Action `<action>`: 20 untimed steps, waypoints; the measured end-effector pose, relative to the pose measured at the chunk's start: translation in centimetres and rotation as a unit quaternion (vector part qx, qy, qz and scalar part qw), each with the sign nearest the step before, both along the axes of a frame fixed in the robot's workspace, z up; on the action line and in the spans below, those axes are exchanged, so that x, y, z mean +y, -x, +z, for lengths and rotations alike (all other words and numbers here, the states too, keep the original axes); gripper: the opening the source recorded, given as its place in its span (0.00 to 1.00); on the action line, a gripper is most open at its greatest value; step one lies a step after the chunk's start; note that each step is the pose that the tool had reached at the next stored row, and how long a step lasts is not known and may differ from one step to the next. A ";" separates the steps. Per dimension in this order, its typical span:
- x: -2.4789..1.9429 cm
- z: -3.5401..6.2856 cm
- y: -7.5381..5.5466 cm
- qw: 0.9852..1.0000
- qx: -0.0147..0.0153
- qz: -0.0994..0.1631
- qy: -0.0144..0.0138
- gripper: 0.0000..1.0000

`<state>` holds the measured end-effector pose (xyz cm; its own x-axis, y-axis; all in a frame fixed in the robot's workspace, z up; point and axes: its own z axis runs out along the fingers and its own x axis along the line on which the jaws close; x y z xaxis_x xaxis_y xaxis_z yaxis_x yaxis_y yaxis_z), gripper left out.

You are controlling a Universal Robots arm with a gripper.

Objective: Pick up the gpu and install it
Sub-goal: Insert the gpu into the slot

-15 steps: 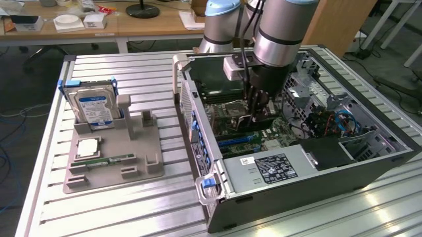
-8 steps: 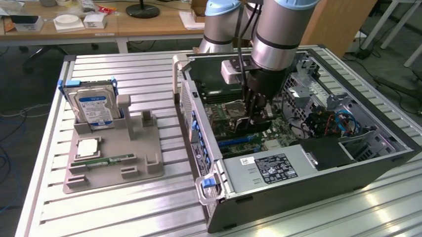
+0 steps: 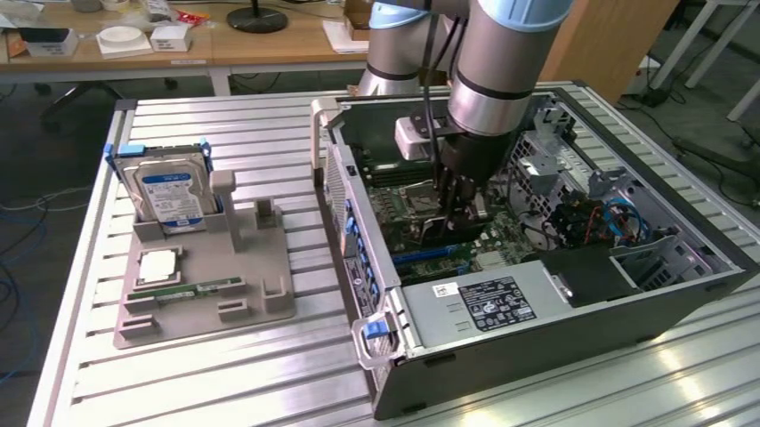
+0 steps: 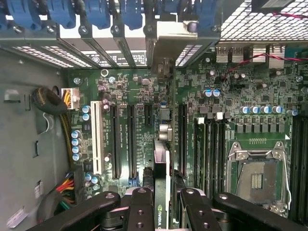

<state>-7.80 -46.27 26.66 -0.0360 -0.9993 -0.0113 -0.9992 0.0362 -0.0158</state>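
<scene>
1. I see the gripper [image 3: 457, 213] closed on the gpu [image 3: 437, 235], with the arm [image 3: 499, 71] reaching straight down into the open computer case [image 3: 535, 356].
2. In the wrist view the gpu [image 4: 161, 168] stands edge-on between the fingers [image 4: 142, 211], one black finger on each face. A green logo shows on its top edge.
3. The gpu hangs directly under the gripper, over the motherboard [image 4: 134, 86] and among its long dark expansion slots. I can't tell if its lower edge touches a slot.
4. The empty processor socket [image 4: 257, 180] sits on the same board, just beside the gripper and apart from the card.
5. The case lies on its side on the slatted metal table [image 3: 238, 374], at the exterior view's right, with its side panel off.
6. A grey holder tray [image 3: 255, 267] sits at the exterior view's left, well apart from the gripper.
7. On the tray, a hard drive [image 3: 166, 191] stands upright at the far end, and a green memory stick [image 3: 190, 289] lies flat nearer the camera.
</scene>
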 end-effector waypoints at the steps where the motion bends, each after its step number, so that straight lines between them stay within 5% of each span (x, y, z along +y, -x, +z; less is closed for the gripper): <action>1: 0.00 -0.10 0.1 1.000 0.000 0.000 0.000 0.26; 20: 0.11 -0.99 0.7 1.000 0.000 0.000 0.000 0.26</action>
<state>-8.52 -46.15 25.67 -0.0358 -0.9993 -0.0113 -0.9992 0.0360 -0.0158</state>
